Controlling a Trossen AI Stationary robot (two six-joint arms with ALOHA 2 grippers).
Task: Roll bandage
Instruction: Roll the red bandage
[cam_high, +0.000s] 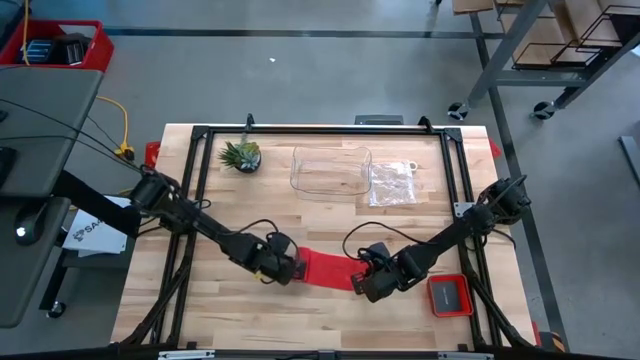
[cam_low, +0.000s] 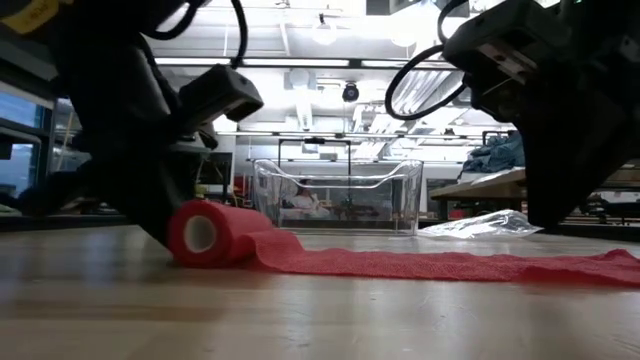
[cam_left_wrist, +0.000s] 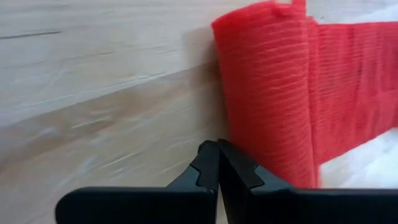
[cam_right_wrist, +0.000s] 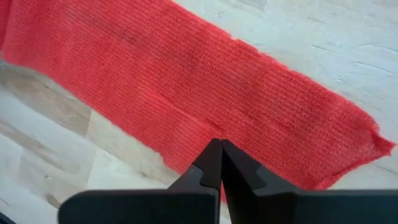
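— Where was the bandage?
— Flat on the wooden surface between both arms, its left end rolled up.
— And the grippers?
— The left gripper sat fully closed and empty against the roll; the right gripper, closed too, hovered just above the strip's loose end.

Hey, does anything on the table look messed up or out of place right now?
Nothing stands out. The bandage is partly rolled, its roll beside the left gripper, with the rest lying flat on the table toward the right gripper. Its free end looks slightly ragged in the right wrist view, but it isn't visibly torn.
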